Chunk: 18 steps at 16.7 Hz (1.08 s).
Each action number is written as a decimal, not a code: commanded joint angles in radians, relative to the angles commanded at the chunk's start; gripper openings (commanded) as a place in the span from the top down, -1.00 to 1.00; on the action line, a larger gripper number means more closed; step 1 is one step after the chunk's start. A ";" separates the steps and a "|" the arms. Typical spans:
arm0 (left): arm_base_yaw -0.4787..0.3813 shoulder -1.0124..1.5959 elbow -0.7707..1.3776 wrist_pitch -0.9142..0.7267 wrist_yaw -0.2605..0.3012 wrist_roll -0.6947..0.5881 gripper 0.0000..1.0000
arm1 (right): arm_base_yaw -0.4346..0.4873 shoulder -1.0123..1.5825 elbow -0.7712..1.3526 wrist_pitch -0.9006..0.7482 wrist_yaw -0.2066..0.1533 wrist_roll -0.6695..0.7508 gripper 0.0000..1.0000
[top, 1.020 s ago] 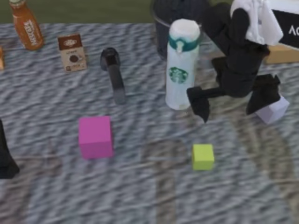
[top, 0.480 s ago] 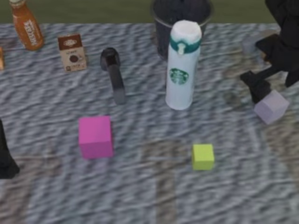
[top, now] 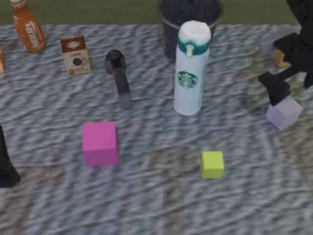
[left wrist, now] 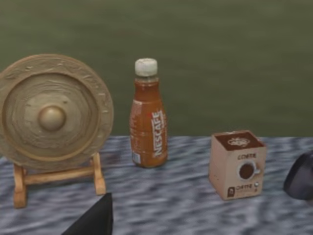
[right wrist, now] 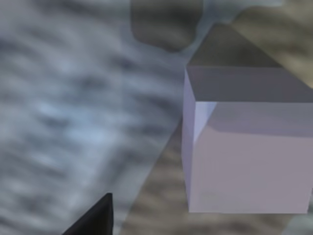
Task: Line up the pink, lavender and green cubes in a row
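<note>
The large pink cube (top: 100, 143) rests left of centre, and the small green cube (top: 212, 164) lies right of centre, nearer the front. Near the right edge is the lavender cube (top: 284, 113), turned at an angle. My right gripper (top: 292, 87) hangs just behind and above it, open, with one dark finger (top: 275, 91) touching or nearly touching the cube's back corner. The right wrist view shows the lavender cube (right wrist: 244, 152) close up, beside one fingertip (right wrist: 97, 219) and not between the jaws. My left gripper (top: 6, 169) is parked at the left edge, open and holding nothing.
A white tumbler (top: 191, 68) stands at centre back, before a dark bucket (top: 190, 13). A black handled object (top: 119, 78), a brown carton (top: 76, 55) and an orange bottle (top: 28, 27) are at back left. A tan block (top: 279, 58) lies behind the right gripper. A gong (left wrist: 51, 117) shows in the left wrist view.
My right arm has swung from beside the tumbler to the right edge and now hangs over the lavender cube. None of the three cubes has moved, and the left arm is still.
</note>
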 joint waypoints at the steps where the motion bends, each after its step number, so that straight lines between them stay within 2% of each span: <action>1: 0.000 0.000 0.000 0.000 0.000 0.000 -1.00 | -0.001 0.005 -0.011 0.013 0.000 0.001 -1.00; 8: 0.000 0.000 0.000 0.000 0.000 0.000 -1.00 | -0.003 0.098 -0.165 0.266 0.000 0.001 -1.00; 13: 0.000 0.000 0.000 0.000 0.000 0.000 -1.00 | -0.003 0.110 -0.181 0.289 0.000 0.001 -1.00; 18: 0.000 0.000 0.000 0.000 0.000 0.000 -1.00 | -0.003 0.110 -0.181 0.289 0.000 0.001 -0.25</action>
